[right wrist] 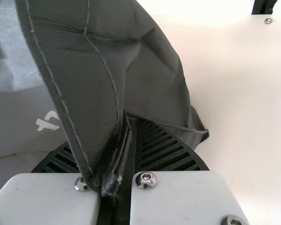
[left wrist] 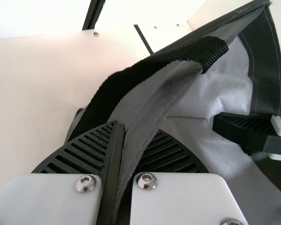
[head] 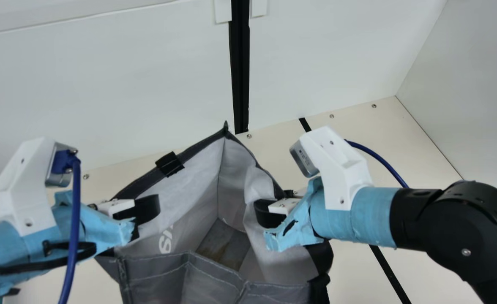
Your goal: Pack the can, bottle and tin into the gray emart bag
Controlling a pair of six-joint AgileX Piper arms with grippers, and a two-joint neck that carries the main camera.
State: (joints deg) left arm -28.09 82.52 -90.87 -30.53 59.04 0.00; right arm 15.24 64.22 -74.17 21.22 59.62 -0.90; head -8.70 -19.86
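Observation:
In the main view the gray bag [head: 214,274] stands with its mouth spread wide, showing pale inner walls and a gray-brown bottom. My left gripper [head: 147,211] is at its left side and my right gripper [head: 267,213] at its right. In the left wrist view, my left gripper [left wrist: 124,145] is shut on the edge of the bag [left wrist: 225,89], beside a black strap. The right wrist view has my right gripper [right wrist: 131,140] shut on a folded dark part of the bag [right wrist: 96,61]. The right gripper's dark fingers [left wrist: 239,131] also appear against the bag in the left wrist view.
The cream table [head: 400,147] spreads behind and right of the bag, with a black strip [head: 386,266] across it. White walls [head: 105,84] stand behind and at the right, and a black upright post [head: 240,67] runs down the rear wall.

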